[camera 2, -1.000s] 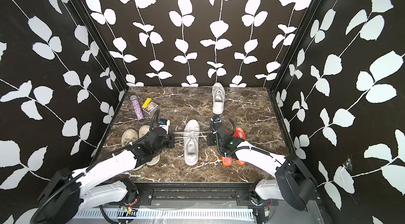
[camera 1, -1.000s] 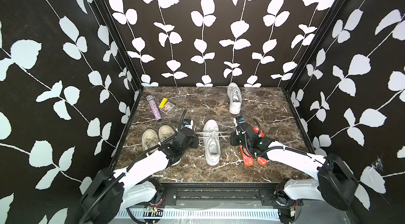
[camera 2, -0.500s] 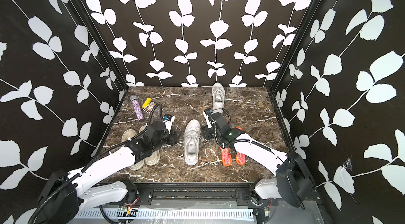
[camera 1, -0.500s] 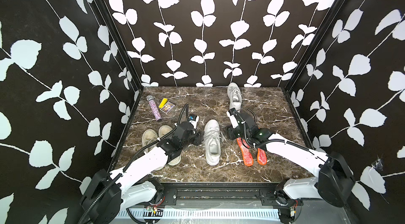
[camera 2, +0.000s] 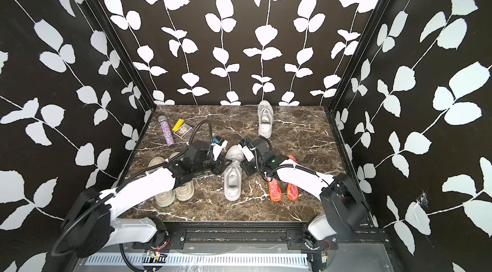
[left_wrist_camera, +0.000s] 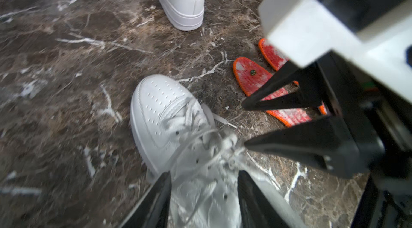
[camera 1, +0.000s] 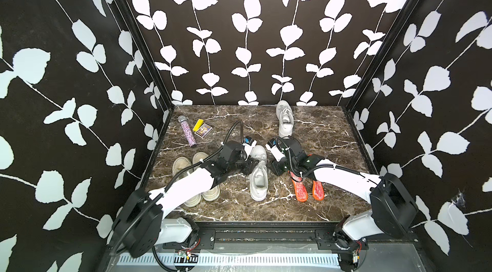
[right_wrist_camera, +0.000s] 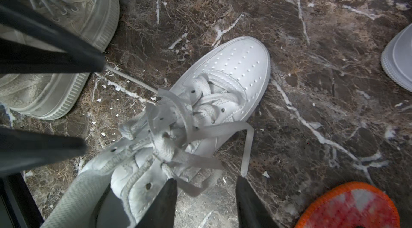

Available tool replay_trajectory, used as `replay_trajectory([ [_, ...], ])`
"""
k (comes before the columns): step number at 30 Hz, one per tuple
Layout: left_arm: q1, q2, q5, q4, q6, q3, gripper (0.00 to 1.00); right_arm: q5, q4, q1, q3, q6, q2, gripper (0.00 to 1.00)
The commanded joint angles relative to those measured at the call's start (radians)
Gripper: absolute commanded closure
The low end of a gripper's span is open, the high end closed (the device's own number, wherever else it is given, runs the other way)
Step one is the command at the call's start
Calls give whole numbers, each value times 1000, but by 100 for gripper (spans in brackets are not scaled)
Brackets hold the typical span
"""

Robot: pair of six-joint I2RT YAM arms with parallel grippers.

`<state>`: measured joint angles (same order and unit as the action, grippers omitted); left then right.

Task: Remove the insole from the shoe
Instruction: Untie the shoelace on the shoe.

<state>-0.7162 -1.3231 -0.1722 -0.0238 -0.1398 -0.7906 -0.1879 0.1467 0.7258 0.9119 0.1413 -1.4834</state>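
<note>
White low-top shoe stood upright on its sole on the marble, lower centre of frame in both top views, toe toward the top of the frame, heel toward the bottom. Toe box smooth, dotted with rows of small perforations. Flat white laces hung loose and tangled over the tongue. One free end trailed onto the marble beside the shoe, and another strand ran off toward the left edge of the right wrist view. Collar opening gaped pale grey. Whether the insole sat inside could not be told.
</note>
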Motion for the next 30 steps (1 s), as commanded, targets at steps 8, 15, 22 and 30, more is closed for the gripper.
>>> replay_trajectory([
  [8,3,-80,-86,-12,91,-66,53,-48,-70,1,47,-25,-51,62],
  [15,3,-119,-73,-40,107,-71,54,-59,-75,2,62,-24,-77,71],
  [22,3,-154,-46,-39,111,-80,65,-56,-88,4,51,-13,-70,86],
  [30,3,-163,-46,-32,99,-80,86,-21,-103,11,36,0,-59,99],
])
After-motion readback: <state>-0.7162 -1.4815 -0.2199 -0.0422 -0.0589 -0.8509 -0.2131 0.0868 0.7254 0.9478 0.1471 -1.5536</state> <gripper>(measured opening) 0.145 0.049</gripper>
